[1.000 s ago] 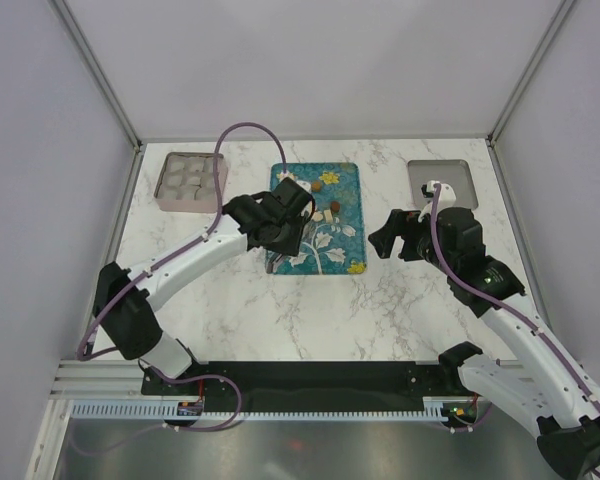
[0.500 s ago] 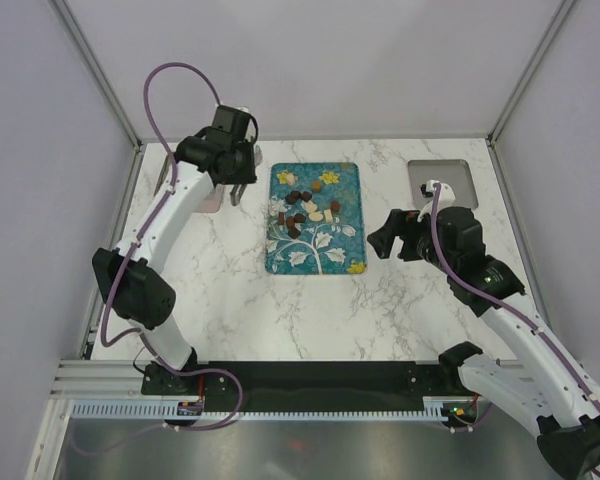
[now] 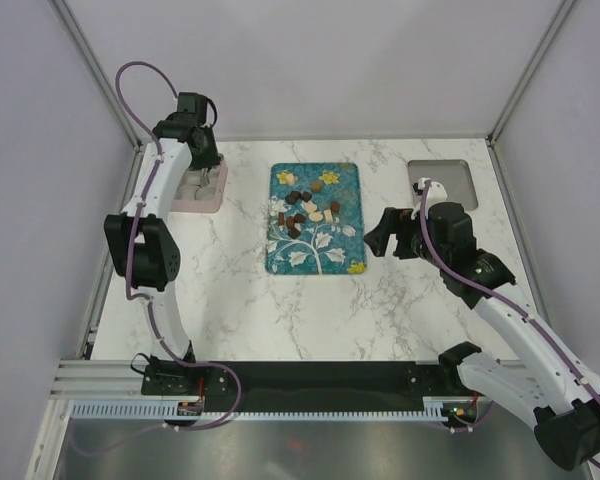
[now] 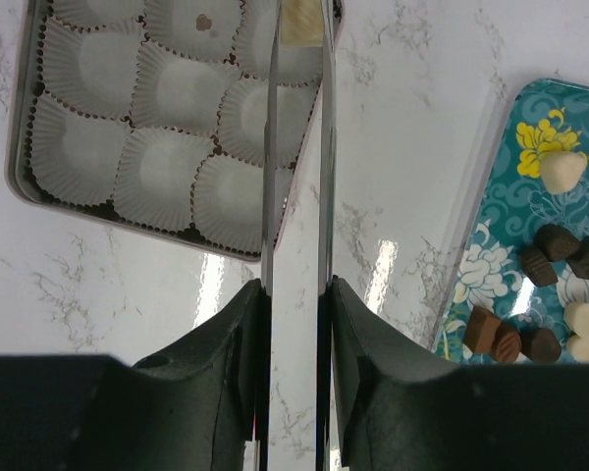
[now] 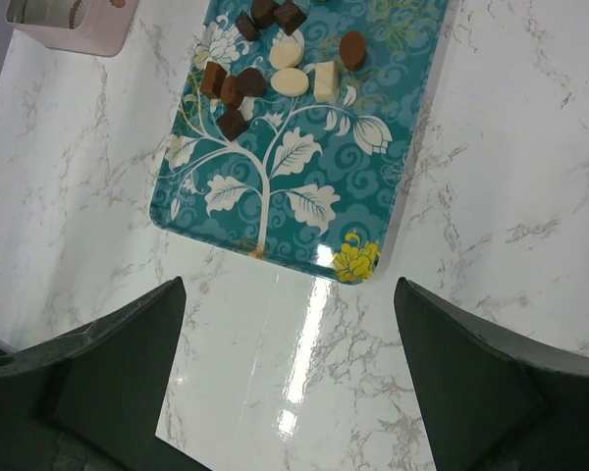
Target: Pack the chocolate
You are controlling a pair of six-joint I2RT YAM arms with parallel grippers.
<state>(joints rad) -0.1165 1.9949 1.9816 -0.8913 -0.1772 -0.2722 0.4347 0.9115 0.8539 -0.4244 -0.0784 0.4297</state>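
Note:
Several chocolate pieces (image 3: 305, 208), dark, mid brown and cream, lie on the far half of the teal flowered tray (image 3: 316, 262); the same chocolate pieces (image 5: 275, 59) show in the right wrist view. My left gripper (image 4: 294, 285) is shut on thin metal tongs (image 4: 271, 147). The tong tips reach over the pink box (image 4: 20, 182) of white paper cups, with a cream piece (image 4: 299, 20) between them. A small brown piece (image 4: 204, 22) lies in one cup. In the top view my left gripper (image 3: 195, 150) hangs over the box (image 3: 208, 203). My right gripper (image 5: 290, 289) stands open over bare marble near the tray's corner.
A grey square tin (image 3: 442, 182) sits at the back right, behind my right arm (image 3: 450, 240). The enclosure's white walls rise close behind the box and on both sides. Marble table (image 3: 360, 310) runs between the tray and the arm bases.
My left arm has swung from over the teal tray to the pink box at the far left, carrying the tongs. The right arm has barely shifted.

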